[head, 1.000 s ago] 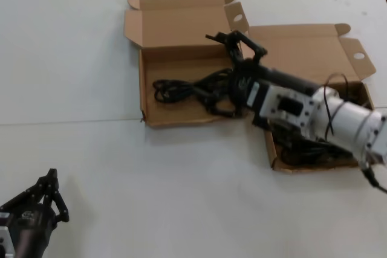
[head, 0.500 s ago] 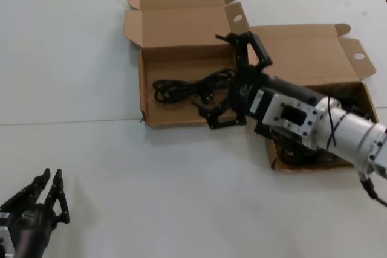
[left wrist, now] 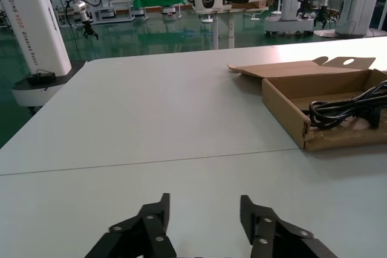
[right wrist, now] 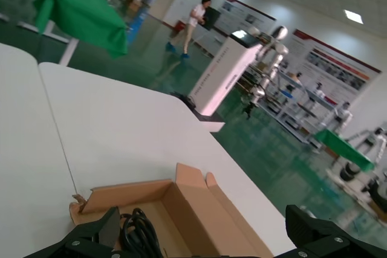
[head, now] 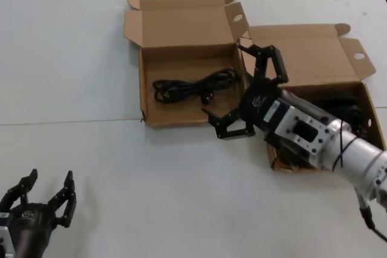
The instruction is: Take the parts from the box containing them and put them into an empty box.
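- My right gripper hangs spread wide with nothing between the fingers. It is over the right edge of the squarer cardboard box, beside the gap between the two boxes.
- One black power cord lies in that box's tray, its long axis running left to right. Its near end is just under my upper finger.
- The longer box sits to the right, mostly under my right forearm. A dark heap of power cords shows in it past the wrist. How they lie I cannot tell, since the arm hides most of them.
- I judge the next cord lies back along my own arm, to the right, so the fingers must pull back and turn down into that tray.
- My left gripper hangs above the table's near left, fingers apart and empty, well away from both boxes. The right arm is plainly the nearer one.
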